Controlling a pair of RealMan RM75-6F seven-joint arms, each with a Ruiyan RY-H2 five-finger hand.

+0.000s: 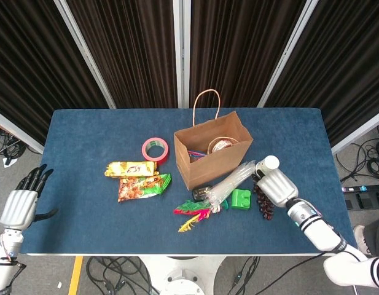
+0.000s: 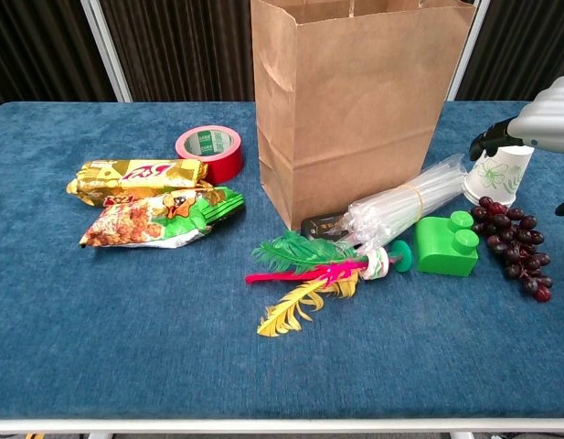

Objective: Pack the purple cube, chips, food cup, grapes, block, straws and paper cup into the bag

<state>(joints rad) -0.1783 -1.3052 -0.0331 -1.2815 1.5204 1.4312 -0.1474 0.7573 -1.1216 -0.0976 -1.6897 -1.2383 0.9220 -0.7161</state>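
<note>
Right hand (image 1: 276, 186) hovers tilted beside the paper cup (image 2: 497, 171), above the grapes (image 2: 514, 243), fingers apart, holding nothing; left hand (image 1: 19, 206) hangs open beside the tabletop (image 1: 85, 227).

Brown paper bag (image 1: 209, 150) stands open at centre; chip packets (image 1: 139, 179) at its 9 o'clock; straws (image 1: 229, 182), green block (image 1: 241, 199), grapes (image 1: 263, 203), paper cup (image 1: 268, 165) at 4 o'clock.

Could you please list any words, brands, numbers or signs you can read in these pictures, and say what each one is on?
Nothing can be read for certain.
Yellow chips bag: large red lettering, too blurred to read.
Green chips bag: printing too blurred to read.
Red tape roll: small print on the white inner core, too small to read.
Paper cup: a green leaf pattern, no words visible.
Brown bag: plain.
</note>
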